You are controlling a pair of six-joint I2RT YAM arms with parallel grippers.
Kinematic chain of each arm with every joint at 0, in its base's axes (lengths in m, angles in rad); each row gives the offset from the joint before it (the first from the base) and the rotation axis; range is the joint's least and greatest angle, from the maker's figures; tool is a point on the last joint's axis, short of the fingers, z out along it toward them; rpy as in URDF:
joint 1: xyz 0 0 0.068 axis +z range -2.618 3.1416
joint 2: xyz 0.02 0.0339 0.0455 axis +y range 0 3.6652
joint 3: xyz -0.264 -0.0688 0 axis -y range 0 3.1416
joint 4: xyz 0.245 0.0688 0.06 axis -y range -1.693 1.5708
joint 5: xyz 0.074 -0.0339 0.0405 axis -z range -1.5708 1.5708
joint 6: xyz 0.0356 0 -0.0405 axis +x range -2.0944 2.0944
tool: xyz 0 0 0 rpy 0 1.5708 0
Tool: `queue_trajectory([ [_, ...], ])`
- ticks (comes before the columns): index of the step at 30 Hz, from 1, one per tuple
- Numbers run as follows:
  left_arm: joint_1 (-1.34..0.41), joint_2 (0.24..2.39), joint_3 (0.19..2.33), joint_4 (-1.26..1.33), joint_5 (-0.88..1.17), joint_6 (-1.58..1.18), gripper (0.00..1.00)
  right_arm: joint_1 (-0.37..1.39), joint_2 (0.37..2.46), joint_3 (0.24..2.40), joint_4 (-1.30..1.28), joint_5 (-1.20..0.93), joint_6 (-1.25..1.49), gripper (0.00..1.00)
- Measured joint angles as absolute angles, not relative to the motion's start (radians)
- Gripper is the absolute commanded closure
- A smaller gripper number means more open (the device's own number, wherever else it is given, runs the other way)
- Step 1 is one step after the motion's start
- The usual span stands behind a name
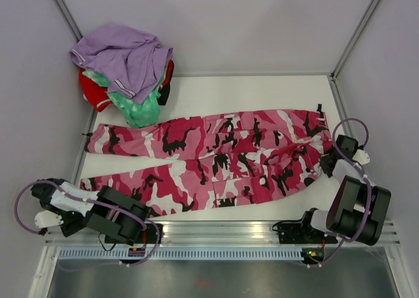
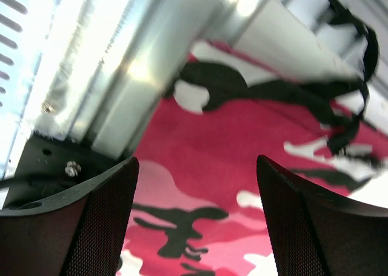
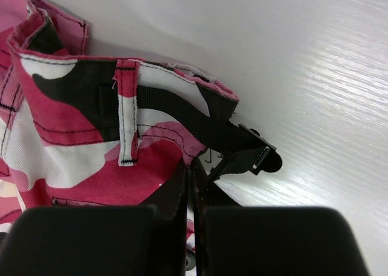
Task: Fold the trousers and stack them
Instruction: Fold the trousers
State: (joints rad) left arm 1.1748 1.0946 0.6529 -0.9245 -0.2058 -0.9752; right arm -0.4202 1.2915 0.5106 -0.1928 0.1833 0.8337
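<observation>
Trousers (image 1: 216, 164) looked soft, limp; grasp at waistband (image 3: 79, 115) and hem (image 1: 86, 181). Right gripper (image 3: 191, 185) pinched waistband; left gripper (image 2: 197, 215) gaped above hem.

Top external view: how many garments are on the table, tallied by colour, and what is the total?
pink camouflage trousers: 1
lavender garment: 1
green garment: 1
red garment: 1
Total: 4 visible; the three plain ones are heaped in the far left corner, and that heap may hide more.
</observation>
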Motion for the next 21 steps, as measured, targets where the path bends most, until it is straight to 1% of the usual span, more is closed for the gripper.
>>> queue_trajectory([
  [3,1.234,1.073,0.604,-0.871,-0.207,-0.949,0.17,-0.42,1.336,0.548,-0.198,0.173,0.838,1.0],
  [6,1.235,1.018,0.574,-0.849,-0.208,-0.93,0.17,-0.42,1.38,0.587,-0.206,0.169,0.84,1.0],
  [10,1.236,0.961,0.566,-0.811,-0.218,-0.915,0.14,-0.42,1.403,0.603,-0.196,0.16,0.85,1.0],
  [21,1.236,1.049,0.564,-0.753,-0.248,-0.908,0.11,-0.42,1.396,0.593,-0.188,0.159,0.888,1.0],
])
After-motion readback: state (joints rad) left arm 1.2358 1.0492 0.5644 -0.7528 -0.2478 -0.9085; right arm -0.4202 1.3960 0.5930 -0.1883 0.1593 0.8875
